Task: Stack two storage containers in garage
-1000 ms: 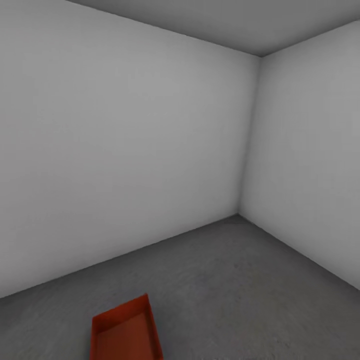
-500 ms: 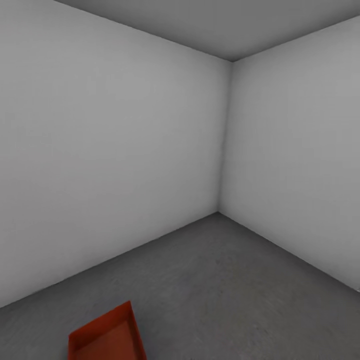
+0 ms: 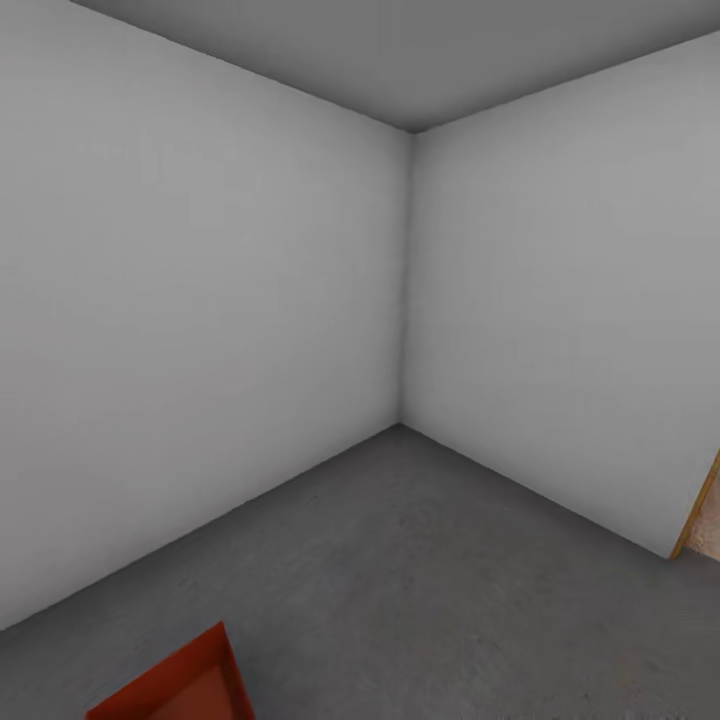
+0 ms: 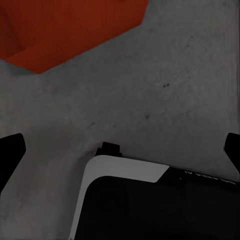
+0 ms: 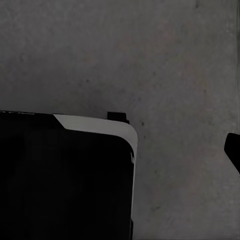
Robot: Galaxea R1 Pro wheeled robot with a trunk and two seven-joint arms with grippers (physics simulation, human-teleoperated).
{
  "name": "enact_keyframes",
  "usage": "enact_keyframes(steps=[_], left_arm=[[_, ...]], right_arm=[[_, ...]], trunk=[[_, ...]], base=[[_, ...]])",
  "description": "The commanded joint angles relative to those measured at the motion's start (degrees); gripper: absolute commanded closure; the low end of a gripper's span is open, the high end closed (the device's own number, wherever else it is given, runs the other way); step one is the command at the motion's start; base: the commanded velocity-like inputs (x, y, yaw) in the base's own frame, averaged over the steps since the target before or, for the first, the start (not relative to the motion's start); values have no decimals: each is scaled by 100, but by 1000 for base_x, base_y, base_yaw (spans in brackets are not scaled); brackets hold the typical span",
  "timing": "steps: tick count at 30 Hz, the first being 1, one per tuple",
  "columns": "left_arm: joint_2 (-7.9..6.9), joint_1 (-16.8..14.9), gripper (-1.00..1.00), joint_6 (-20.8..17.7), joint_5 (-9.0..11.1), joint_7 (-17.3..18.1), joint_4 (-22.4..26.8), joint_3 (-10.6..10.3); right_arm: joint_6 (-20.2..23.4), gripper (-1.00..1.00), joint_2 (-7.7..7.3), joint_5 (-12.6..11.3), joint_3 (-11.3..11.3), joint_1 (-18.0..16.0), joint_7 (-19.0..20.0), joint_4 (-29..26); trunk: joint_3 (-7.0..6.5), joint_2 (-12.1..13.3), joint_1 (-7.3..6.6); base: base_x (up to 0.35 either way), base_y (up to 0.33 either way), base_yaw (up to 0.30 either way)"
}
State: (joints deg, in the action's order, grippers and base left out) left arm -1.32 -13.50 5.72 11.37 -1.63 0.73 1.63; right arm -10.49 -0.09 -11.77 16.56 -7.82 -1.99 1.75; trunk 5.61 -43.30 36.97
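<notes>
Our base (image 4: 150, 205) is a black slab with a rounded corner and a white rim; a small black tab juts from its edge; faint pale lettering runs along the top; our fingertips (image 4: 11, 150) are black, blunt, angular.

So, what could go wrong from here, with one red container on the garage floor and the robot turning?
1. The storage container sits at the lower edge of the head view, almost out of frame; the base could perhaps bump and shift it while turning.
2. Neither gripper holds anything: the left gripper is open over bare floor, so the second bin remains to be fetched.
3. The doorway edge is narrow in view; clipping the frame is possible.
</notes>
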Motion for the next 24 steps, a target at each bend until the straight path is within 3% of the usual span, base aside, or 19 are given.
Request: enact_keyframes(steps=[1, 24], left_arm=[[0, -3, -100, 17, 20, -4, -3, 13], [0, -3, -100, 17, 16, -4, -3, 13]], right_arm=[[-33, -100, 2, -52, 49, -9, -3, 19], [-33, -100, 1, -45, 49, -9, -3, 19]], trunk=[[4, -7, 1], [-107, -7, 1]], base=[[0, 0, -266], [0, 0, -263]])
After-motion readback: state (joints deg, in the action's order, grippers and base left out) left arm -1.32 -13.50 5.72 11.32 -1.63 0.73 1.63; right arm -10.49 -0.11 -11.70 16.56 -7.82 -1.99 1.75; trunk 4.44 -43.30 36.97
